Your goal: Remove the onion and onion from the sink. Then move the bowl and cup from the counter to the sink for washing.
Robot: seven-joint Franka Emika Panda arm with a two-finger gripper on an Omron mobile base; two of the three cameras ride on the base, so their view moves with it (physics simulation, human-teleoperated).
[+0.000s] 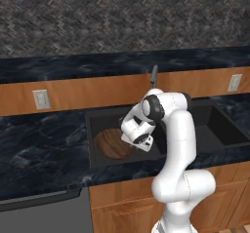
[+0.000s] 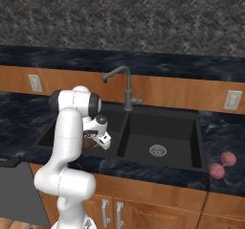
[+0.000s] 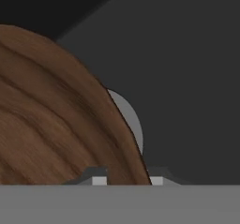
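Wood grain marks the bowl (image 1: 111, 143), which lies in the left basin of the black double sink (image 2: 191, 142); from the left base camera its round brown hollow shows just left of the white arm's wrist, and from the right base camera only a brown sliver of it peeks out behind the hand. In the hand camera the bowl's (image 3: 56, 120) curved rim sweeps from upper left to lower right, with a crescent of the grey metal drain (image 3: 131, 120) showing just past its edge on the dark basin floor. The gripper (image 3: 126, 180) sits low over that rim, one fingertip on each side of it (the tips stand narrowly apart, and whether they actually press the wood I cannot tell). The right basin holds only its own round drain (image 2: 158, 150). Both onions (image 2: 223, 165) rest side by side, nearly touching, on the dark marbled counter (image 1: 44, 149) just right of the sink. A grey gooseneck faucet (image 2: 123, 84) rises behind the divider between the basins. Behind it runs a wooden backsplash strip with a white outlet (image 2: 233, 100) at the right and another outlet (image 1: 41, 99) at the left.
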